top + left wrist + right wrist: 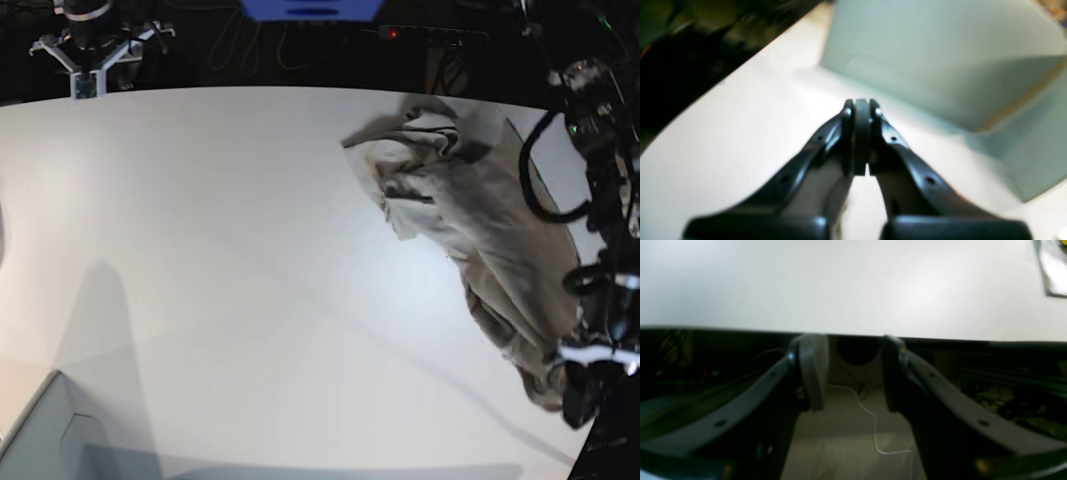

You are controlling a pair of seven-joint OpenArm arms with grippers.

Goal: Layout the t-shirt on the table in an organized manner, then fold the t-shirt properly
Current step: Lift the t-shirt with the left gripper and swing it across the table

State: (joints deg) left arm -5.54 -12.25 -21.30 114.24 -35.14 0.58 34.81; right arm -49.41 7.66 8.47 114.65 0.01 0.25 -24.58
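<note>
The left gripper [862, 103] is hovering over the table [740, 133] with its fingers pressed flat together. Ahead of those closed fingertips and off to their right, a pale box [923, 66] is standing on the white surface, its near corner lying right of the fingers. To the left of the fingers the tabletop is ending in a slanting edge with dark clutter beyond it. The right gripper [853, 341] is holding its fingers well apart, gripping nothing. Its fingertips are sitting level with the table's edge, the white top stretching away beyond them. Between the spread fingers, dim floor is showing, and a thin white cable [873, 423] is trailing across it. In the base view the t-shirt [480, 230] is lying crumpled on the right part of the table, bunched near the far edge and running in a rumpled band down towards the near right corner. A dark arm [605, 130] hung with cables is reaching down along that side, its lower end sitting just at the shirt's lower end. Whether any fingers there are touching the cloth I cannot tell, and neither wrist view is settling it. The box corner is also showing at the near left of the base view, well apart from the shirt.
</note>
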